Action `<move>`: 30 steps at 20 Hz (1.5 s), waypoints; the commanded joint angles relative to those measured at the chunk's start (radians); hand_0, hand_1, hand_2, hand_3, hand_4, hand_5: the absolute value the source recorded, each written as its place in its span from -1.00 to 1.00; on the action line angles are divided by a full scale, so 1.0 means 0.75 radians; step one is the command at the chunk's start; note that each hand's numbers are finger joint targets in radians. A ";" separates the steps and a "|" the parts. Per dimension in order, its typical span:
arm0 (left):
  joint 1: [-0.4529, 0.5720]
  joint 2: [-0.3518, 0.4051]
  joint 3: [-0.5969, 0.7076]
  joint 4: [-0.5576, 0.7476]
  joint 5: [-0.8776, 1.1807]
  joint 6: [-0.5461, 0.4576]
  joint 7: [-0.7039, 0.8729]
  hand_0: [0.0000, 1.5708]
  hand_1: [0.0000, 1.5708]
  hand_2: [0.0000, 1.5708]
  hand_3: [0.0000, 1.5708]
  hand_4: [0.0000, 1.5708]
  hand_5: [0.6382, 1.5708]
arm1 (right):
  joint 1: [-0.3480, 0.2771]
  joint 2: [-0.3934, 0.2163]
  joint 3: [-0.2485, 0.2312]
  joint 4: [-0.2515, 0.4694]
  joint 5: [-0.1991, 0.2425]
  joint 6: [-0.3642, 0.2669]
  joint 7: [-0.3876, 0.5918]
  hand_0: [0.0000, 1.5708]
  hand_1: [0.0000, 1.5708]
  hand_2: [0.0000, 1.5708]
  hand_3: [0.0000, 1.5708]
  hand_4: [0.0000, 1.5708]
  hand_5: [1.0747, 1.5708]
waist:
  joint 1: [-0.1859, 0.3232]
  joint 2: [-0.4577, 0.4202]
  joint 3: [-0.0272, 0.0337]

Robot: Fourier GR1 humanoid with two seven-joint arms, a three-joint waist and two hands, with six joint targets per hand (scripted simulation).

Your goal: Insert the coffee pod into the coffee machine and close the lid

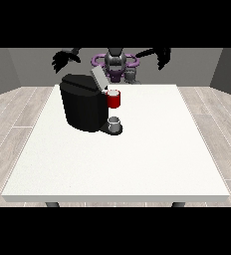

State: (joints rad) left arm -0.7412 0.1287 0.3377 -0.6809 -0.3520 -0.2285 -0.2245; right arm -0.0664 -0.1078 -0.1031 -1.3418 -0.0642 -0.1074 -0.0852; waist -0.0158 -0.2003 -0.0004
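The black coffee machine (pixel 82 107) stands on the table's left half, with its grey lid (pixel 98 77) tilted up and open. A red thing at the machine (pixel 114 99) sits under the lid at its front. A small grey cup-like thing (pixel 115 122) rests on the machine's base. Another small grey thing (pixel 131 74) shows at the table's far edge beside the robot's body; I cannot tell whether it is the pod. The hand at the view's left (pixel 62 60) hangs raised behind the machine with spread fingers. The hand at the view's right (pixel 163 58) is raised too, holding nothing.
The white table (pixel 137 159) stretches wide towards the camera, with its front edge near the bottom. The robot's torso (pixel 116 62) stands behind the far edge. Grey walls and a wooden floor surround the table.
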 commanded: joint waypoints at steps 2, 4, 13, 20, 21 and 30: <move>0.129 0.006 0.060 -0.014 0.094 -0.044 0.009 -1.00 -1.00 -1.00 -1.00 -0.89 1.00 | -0.060 -0.015 0.075 -0.146 0.010 0.037 0.151 -1.00 -1.00 -1.00 -1.00 -0.67 1.00 | 0.021 -0.075 -0.0008; 0.181 -0.028 0.050 -0.036 0.105 -0.032 -0.001 -1.00 -1.00 -1.00 -1.00 -1.00 1.00 | -0.032 -0.021 0.109 -0.177 0.014 0.092 0.092 -1.00 -1.00 -1.00 -1.00 -1.00 1.00 | 0.027 -0.078 0.0000; 0.286 -0.089 0.040 -0.208 0.257 -0.146 0.039 -1.00 -1.00 -1.00 -1.00 -0.97 1.00 | -0.202 -0.077 0.098 -0.177 0.022 0.125 0.179 -1.00 -1.00 -1.00 -1.00 -1.00 1.00 | 0.173 -0.017 0.0005; 0.455 -0.170 -0.152 -0.425 0.359 -0.023 0.095 -1.00 -1.00 -1.00 -1.00 -0.86 1.00 | -0.231 0.000 0.176 -0.134 0.084 0.115 0.168 -1.00 -1.00 -1.00 -1.00 -1.00 1.00 | 0.186 -0.020 0.0007; 0.456 -0.170 -0.121 -0.484 0.331 -0.066 0.085 -1.00 -1.00 -1.00 -1.00 -0.87 1.00 | -0.328 -0.118 0.082 -0.115 0.040 0.197 0.181 -1.00 -1.00 -1.00 -1.00 -1.00 1.00 | 0.205 0.056 0.0007; 0.546 -0.136 -0.139 -0.719 0.442 -0.059 0.192 -1.00 -1.00 -1.00 -1.00 -1.00 1.00 | -0.465 -0.104 -0.017 0.041 -0.042 0.217 0.190 -1.00 -1.00 -1.00 -1.00 -1.00 1.00 | 0.219 0.187 0.0008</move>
State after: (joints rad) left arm -0.3411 0.0195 0.2360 -1.1557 -0.0460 -0.2851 -0.1117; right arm -0.3474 -0.1718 -0.0689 -1.3547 -0.0619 0.0444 0.0376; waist 0.1528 -0.1067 0.0003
